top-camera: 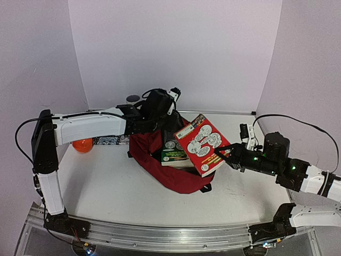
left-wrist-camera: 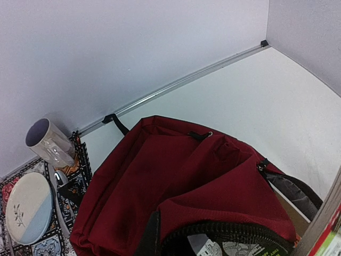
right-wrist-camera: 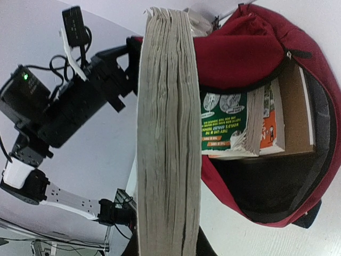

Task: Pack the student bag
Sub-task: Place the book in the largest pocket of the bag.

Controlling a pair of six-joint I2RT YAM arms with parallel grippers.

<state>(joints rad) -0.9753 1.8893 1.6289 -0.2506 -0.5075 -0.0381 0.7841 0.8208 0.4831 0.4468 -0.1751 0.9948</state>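
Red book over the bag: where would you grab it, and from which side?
Probably by its page edge, from the right, as the right end effector does now. The red book is a flat slab, so the jaws can clamp across both covers, leaving the far edge free to slide into the open student bag.

This is a robotics lab bench: plain pale partition walls (top-camera: 176,48) box in a white table (top-camera: 122,181), and robot arms (top-camera: 85,125) stand on an aluminium rail (top-camera: 160,234).
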